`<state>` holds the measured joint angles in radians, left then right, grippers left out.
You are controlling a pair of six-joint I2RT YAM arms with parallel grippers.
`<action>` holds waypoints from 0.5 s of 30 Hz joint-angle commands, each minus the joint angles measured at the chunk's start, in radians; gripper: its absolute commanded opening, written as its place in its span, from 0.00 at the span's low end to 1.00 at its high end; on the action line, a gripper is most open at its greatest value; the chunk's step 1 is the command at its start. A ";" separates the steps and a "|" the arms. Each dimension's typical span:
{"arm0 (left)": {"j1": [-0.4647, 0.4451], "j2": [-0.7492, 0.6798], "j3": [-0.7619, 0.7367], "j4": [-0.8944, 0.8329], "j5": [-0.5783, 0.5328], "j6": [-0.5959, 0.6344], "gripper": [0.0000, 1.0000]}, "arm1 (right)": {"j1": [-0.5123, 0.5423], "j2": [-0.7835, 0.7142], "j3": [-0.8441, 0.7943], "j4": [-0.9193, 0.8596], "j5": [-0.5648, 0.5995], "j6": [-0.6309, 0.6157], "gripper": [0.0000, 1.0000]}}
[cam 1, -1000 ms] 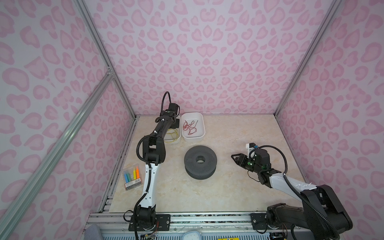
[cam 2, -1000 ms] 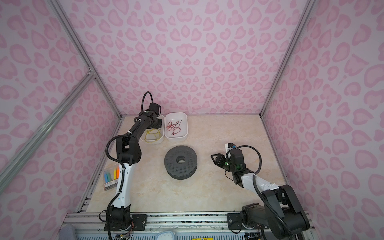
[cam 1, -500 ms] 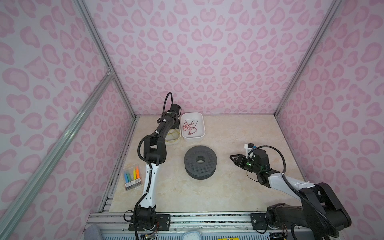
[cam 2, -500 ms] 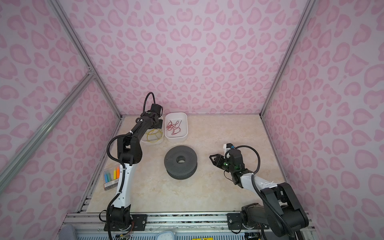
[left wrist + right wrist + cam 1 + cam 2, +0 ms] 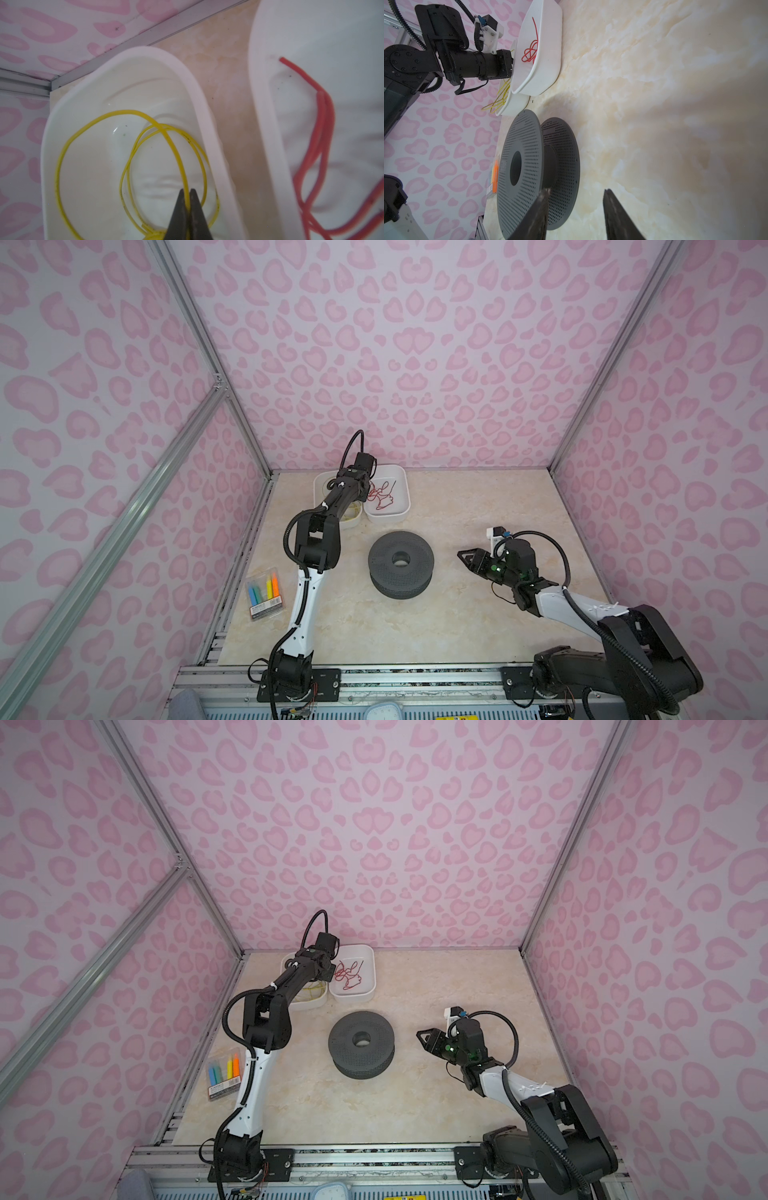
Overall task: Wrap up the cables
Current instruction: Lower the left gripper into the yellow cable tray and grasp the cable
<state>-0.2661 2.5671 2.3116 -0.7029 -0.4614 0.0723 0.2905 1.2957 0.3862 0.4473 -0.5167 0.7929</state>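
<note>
One yellow cable, pinched in left claw

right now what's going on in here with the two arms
The left gripper is down in a white tray at the back, shut on a loose loop of yellow cable. The right gripper hangs open and empty beside the grey spool, which lies flat in the middle with nothing wound on it. A red cable lies untouched in the neighbouring tray.
</note>
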 commanded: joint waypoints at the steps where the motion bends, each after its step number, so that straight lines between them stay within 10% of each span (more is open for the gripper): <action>1: 0.001 -0.398 -0.011 0.031 -0.017 0.019 0.03 | 0.004 0.000 -0.002 0.027 -0.001 -0.003 0.44; 15: 0.000 -0.583 -0.111 0.111 0.109 0.025 0.03 | 0.024 -0.009 0.005 0.021 0.003 -0.006 0.44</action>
<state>-0.2665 2.5198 2.2189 -0.6434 -0.3965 0.0948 0.3096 1.2888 0.3870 0.4469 -0.5163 0.7929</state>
